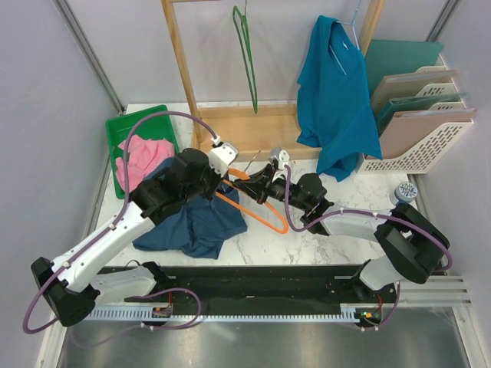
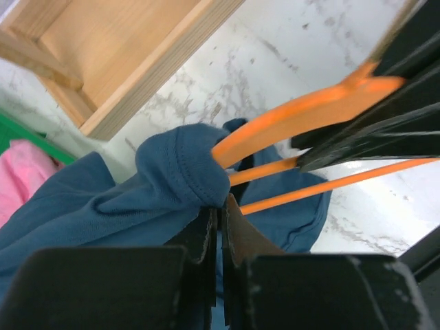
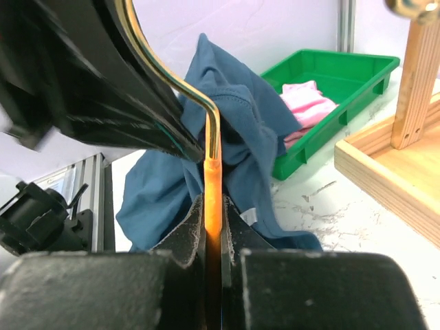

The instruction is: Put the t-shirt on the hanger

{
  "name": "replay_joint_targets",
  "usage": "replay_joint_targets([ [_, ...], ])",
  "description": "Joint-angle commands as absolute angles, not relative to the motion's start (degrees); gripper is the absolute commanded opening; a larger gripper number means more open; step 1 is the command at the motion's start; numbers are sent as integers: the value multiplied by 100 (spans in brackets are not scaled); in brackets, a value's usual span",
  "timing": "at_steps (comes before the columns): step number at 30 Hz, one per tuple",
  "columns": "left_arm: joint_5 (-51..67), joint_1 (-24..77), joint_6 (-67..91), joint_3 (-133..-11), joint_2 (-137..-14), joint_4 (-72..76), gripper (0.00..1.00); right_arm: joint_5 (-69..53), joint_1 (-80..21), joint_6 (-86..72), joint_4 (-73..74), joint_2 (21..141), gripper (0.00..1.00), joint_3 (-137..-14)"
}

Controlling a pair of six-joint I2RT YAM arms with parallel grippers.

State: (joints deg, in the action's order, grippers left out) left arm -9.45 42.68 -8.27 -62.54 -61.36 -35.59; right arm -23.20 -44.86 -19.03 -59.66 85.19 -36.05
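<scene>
Entry one: right end effector point(image 3: 213, 218), pinching the hanger point(image 3: 212, 180) neck; we hold it level. Entry two: left end effector point(image 2: 220, 213), pressed together on the t-shirt point(image 2: 175, 168) edge; we draw cloth along the hanger arm just above.

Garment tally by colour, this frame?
navy t-shirt: 1
teal shirt: 1
pink garment: 1
Total: 3
</scene>
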Motion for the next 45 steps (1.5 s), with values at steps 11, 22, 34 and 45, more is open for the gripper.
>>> replay_joint_targets([
  [11,1299,5054,-677,-7717,-6820,-3164,2,-2277,-4834,-1872,-6793,8894,0,-3990],
  [22,2937,5238,-983,-7418,-6698,-3726,2,-2066,-4834,-1767,-7365,8877,0,-3947],
  [34,3269,3236,-1572,-8402,-6073,-5386,87,-2443,-4658,-1477,-7058,8086,0,-3296],
  [45,4059,3058,-4288,-9097,-6917,-5792,82,-3630,-4667,-361,-6654,7875,0,-3445],
])
